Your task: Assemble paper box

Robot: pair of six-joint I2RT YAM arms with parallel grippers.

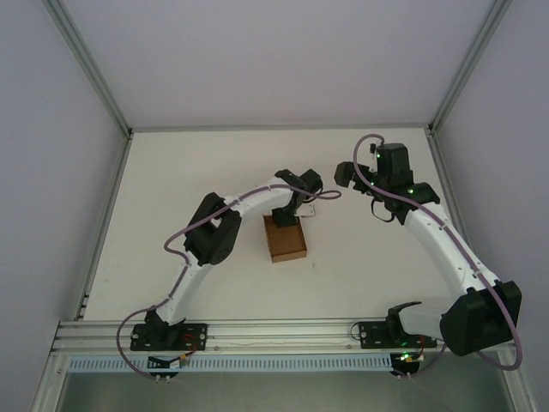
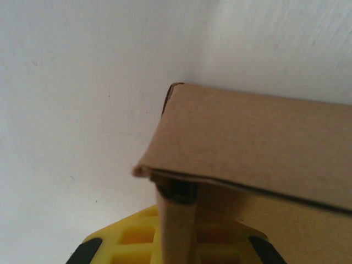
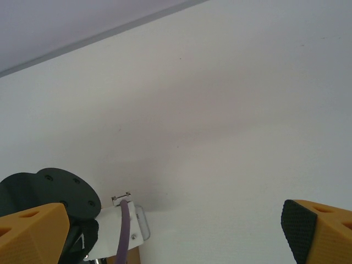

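The paper box [image 1: 286,239] is a small open-topped brown cardboard box standing in the middle of the white table [image 1: 171,197]. My left gripper [image 1: 288,215] reaches down at the box's far edge. In the left wrist view the box [image 2: 258,137] looms very close, and a narrow cardboard wall or flap runs down between the yellow fingers [image 2: 132,236] of the left gripper [image 2: 176,242], which is shut on it. My right gripper [image 1: 345,178] hovers to the right of and beyond the box, apart from it. It [image 3: 173,234] is open wide, with bare table between its fingers.
The left arm's white wrist with its purple cable [image 3: 121,231] lies at the lower left of the right wrist view. An aluminium rail [image 1: 283,330] carries both arm bases at the near edge. White walls and frame posts [image 1: 94,77] enclose the table.
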